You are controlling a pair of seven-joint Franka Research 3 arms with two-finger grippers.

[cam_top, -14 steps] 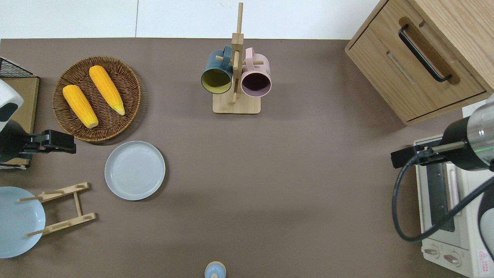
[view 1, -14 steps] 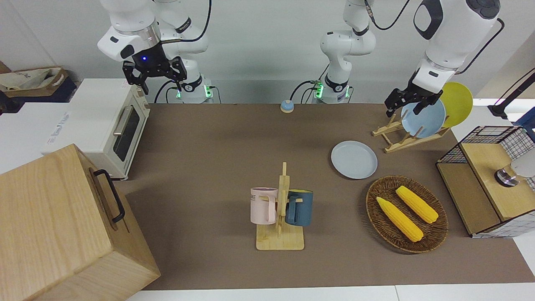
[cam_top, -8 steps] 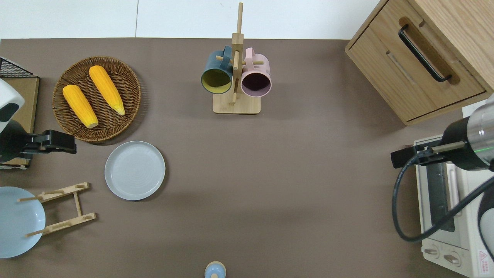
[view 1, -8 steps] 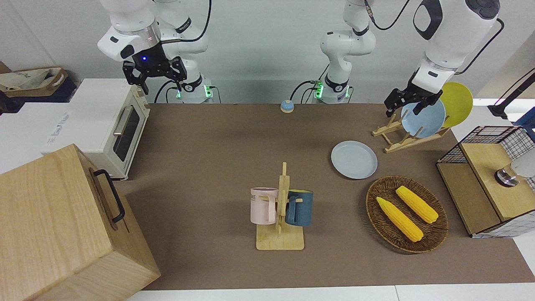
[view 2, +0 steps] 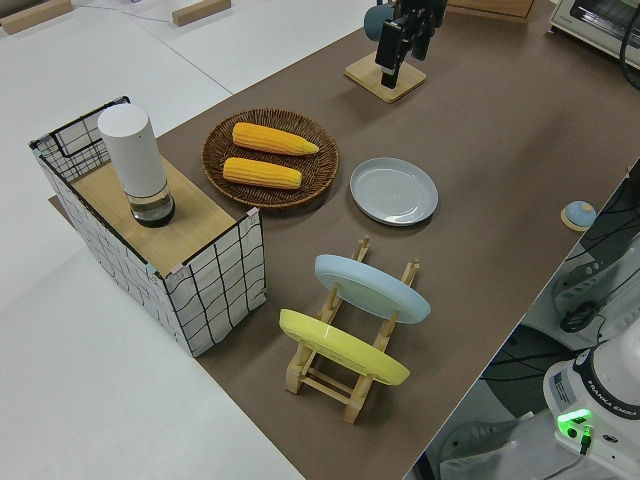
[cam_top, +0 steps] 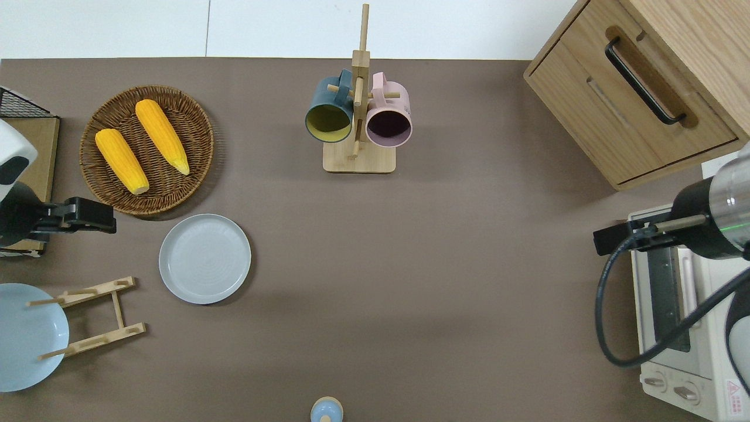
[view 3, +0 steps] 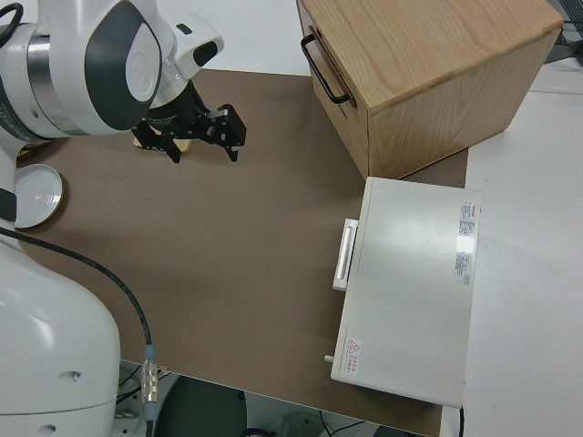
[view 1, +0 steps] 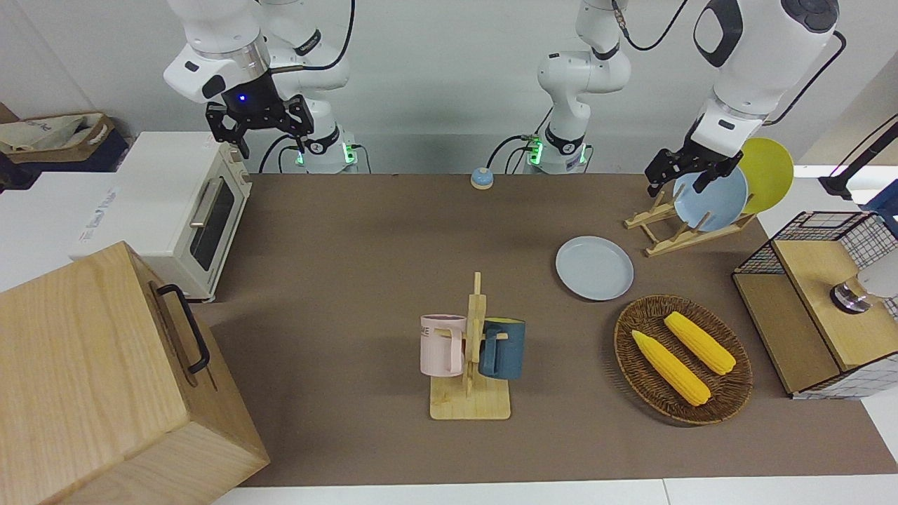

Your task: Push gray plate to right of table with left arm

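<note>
The gray plate (view 1: 594, 268) lies flat on the brown table (view 1: 365, 266), toward the left arm's end; it also shows in the overhead view (cam_top: 204, 258) and the left side view (view 2: 393, 190). My left gripper (view 1: 675, 186) is open and empty, up in the air. In the overhead view (cam_top: 88, 215) it is over the table between the wicker basket and the dish rack, apart from the plate and toward the left arm's end from it. The right arm is parked, its gripper (view 1: 273, 140) open and empty.
A wicker basket (cam_top: 193, 111) with two corn cobs lies just farther from the robots than the plate. A wooden dish rack (cam_top: 94, 316) holds a sky-blue plate (view 1: 712, 200) and a yellow plate (view 1: 772, 172). A mug tree (cam_top: 358, 117), wooden cabinet (cam_top: 638, 94), toaster oven (view 1: 189, 210) and wire crate (view 1: 828, 301) stand around.
</note>
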